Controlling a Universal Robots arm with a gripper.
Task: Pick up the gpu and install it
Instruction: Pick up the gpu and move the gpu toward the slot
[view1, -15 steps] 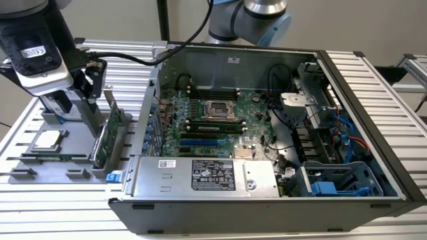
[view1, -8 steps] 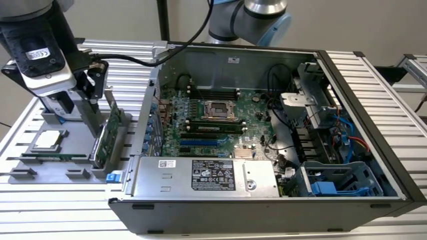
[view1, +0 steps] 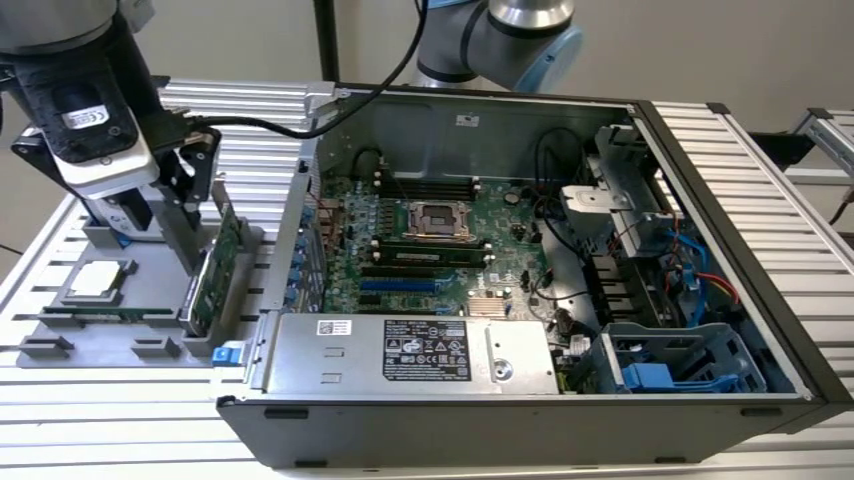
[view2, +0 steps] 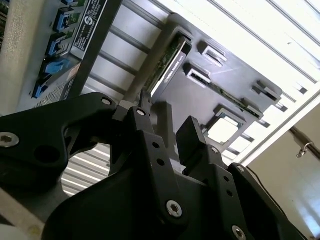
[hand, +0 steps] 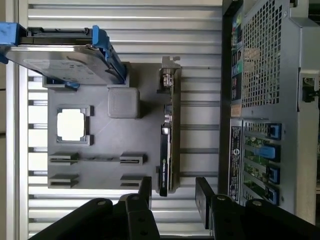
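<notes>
The gpu (view1: 214, 268) stands on its long edge in a slot of the grey fixture plate (view1: 94, 325), at the exterior view's left beside the open computer case. My gripper (view1: 184, 205) hangs just above the card's top edge. In the first wrist view the gpu (hand: 166, 135) shows edge-on, its silver bracket at the far end, and my gripper (hand: 174, 194) is open with one finger on each side of the near end. In the second wrist view the gripper (view2: 172, 127) is open too, above the gpu (view2: 170, 55). Whether the fingers touch the card I cannot tell.
A silver hard drive with blue rails (hand: 65, 55) and a square processor chip (hand: 71, 124) sit on the same fixture plate. The open computer case (view1: 694, 180) lies to the exterior view's right, showing its motherboard (view1: 427, 240) and power supply (view1: 400, 350). Ribbed aluminium table around.
</notes>
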